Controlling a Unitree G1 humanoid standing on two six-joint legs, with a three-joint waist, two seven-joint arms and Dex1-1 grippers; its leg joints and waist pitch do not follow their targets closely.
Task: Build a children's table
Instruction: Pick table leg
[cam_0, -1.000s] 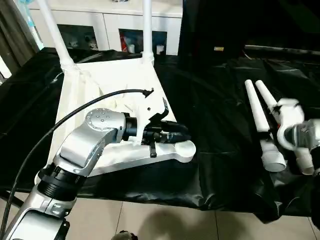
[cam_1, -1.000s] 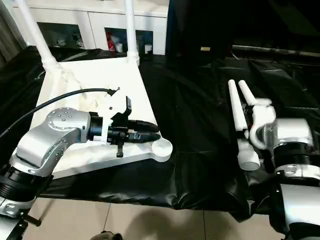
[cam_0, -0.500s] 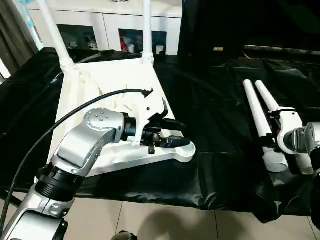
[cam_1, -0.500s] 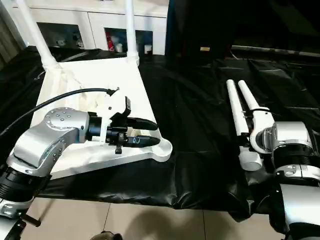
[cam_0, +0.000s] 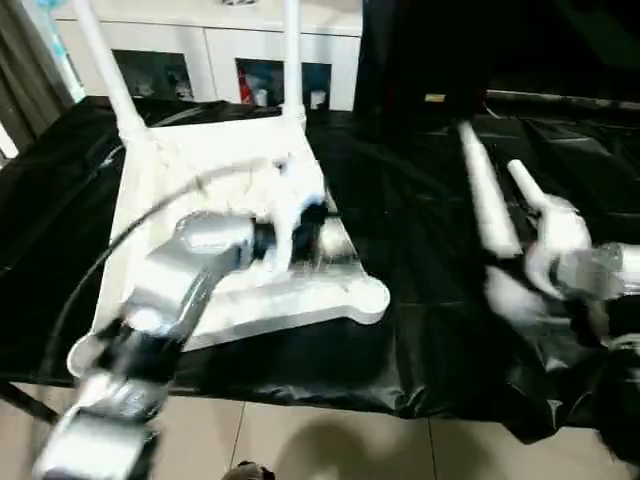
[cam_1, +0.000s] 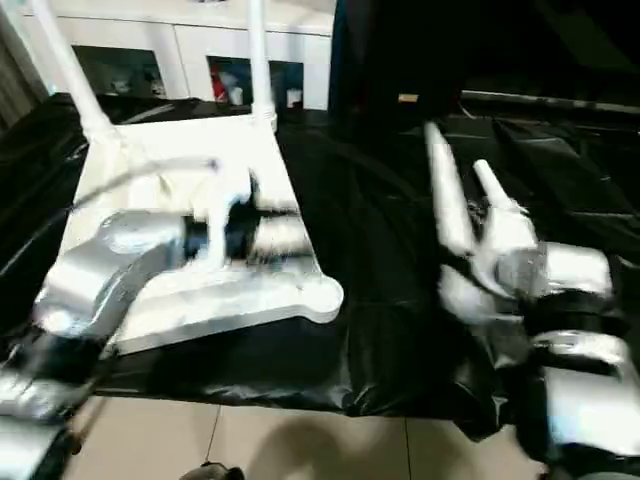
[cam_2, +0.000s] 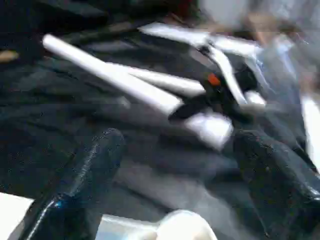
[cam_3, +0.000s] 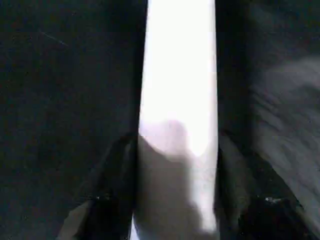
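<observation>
Leg (cam_3: 177, 100) sits right between my right gripper (cam_3: 175, 190) fingers, clamped snug, long axis running straight ahead of it, while my left gripper (cam_2: 175, 165), spread wide and empty, hovers over the tabletop's (cam_0: 200, 170) near corner socket (cam_0: 368, 298), well off sideways.

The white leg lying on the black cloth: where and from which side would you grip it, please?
Probably mid-shaft, from above, straddling the leg: it lies flat on the cloth, a slim round tube, free only on top and sides.
</observation>
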